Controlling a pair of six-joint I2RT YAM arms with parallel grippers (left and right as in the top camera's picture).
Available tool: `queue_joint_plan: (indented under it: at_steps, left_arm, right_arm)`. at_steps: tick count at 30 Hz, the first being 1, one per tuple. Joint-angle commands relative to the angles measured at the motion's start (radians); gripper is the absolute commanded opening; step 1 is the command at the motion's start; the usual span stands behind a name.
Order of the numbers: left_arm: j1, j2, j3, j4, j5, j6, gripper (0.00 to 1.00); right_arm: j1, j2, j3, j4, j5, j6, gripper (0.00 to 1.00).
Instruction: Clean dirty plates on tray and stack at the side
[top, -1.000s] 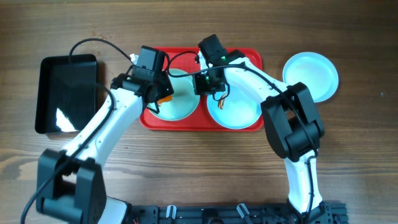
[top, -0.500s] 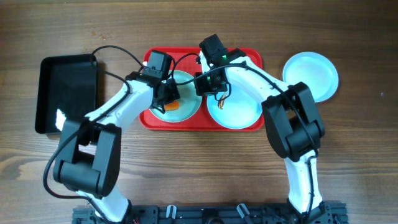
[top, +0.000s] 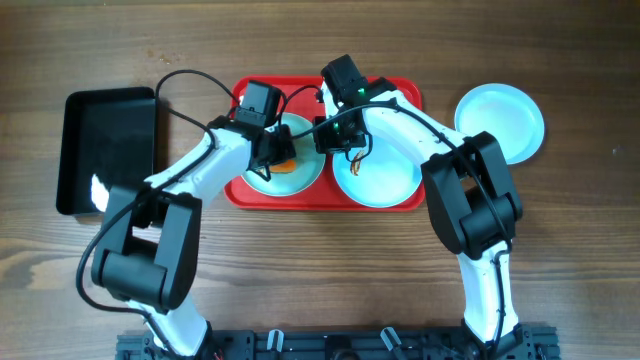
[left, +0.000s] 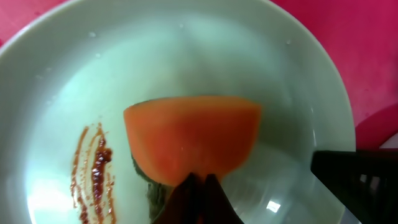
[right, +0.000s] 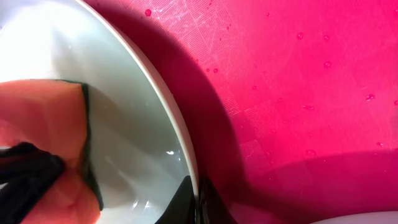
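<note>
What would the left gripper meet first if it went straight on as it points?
The left gripper, shut on the orange sponge, points down into the plate. Its sponge would probably press the plate's floor first, just right of the brown smear; whether it touches already is unclear.

Your overhead cam sits straight above the table (top: 570, 260) looking down, far enough back that the whole red tray (top: 320, 200) lands mid-frame with wood on every side. The left wrist cam is jammed right up over the plate (left: 186, 56) on the tray's left half, staring down into it. The right wrist cam is just as tight on that plate's edge nearest the tray's middle, and all three views catch that plate and the orange sponge (left: 193, 140) on it.
</note>
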Motion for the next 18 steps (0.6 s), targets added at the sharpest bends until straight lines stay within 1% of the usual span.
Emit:
queue_joint_plan:
  at_steps: [1, 3, 9, 13, 15, 18]
  left_arm:
    - [-0.013, 0.029, -0.006, 0.023, 0.072, 0.023, 0.04]
    - [-0.013, 0.031, -0.006, 0.024, 0.056, 0.05, 0.04]
    - [0.002, 0.057, -0.006, -0.057, -0.113, 0.053, 0.04]
    - [0.025, 0.083, -0.006, -0.107, -0.163, 0.056, 0.04]
    - [0.036, 0.098, -0.006, -0.124, -0.186, 0.079, 0.04]
    - [0.051, 0.113, -0.006, -0.151, -0.251, 0.079, 0.04]
  right_arm:
    - [-0.001, 0.014, 0.007, -0.017, 0.026, -0.02, 0.04]
    - [-0.001, 0.014, 0.007, -0.022, 0.026, -0.02, 0.04]
    - [-0.001, 0.014, 0.007, -0.036, 0.029, -0.021, 0.04]
    - [-0.001, 0.014, 0.007, -0.04, 0.03, -0.021, 0.04]
    - [-0.001, 0.014, 0.007, -0.04, 0.03, -0.021, 0.04]
    - [-0.001, 0.014, 0.007, -0.044, 0.03, -0.021, 0.04]
